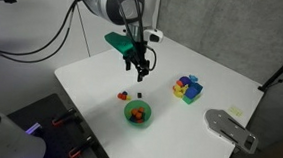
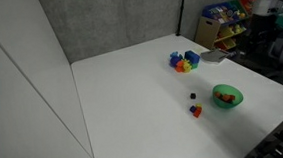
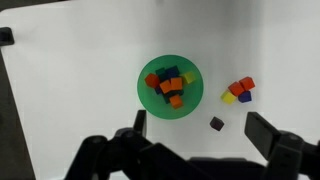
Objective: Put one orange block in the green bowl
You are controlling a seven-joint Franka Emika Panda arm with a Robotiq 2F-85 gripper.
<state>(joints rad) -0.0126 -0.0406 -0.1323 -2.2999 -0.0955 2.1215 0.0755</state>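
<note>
The green bowl lies below my gripper in the wrist view and holds several small blocks, among them orange blocks. It shows in both exterior views. To its right on the table is a small cluster with an orange block, a red, a yellow and a blue one. A tiny dark cube lies apart, between my fingers in the picture. My gripper is open and empty, hovering well above the table.
A pile of blue, yellow and purple pieces stands farther back on the white table. A grey device lies at the table's edge. A shelf with toys stands beyond the table.
</note>
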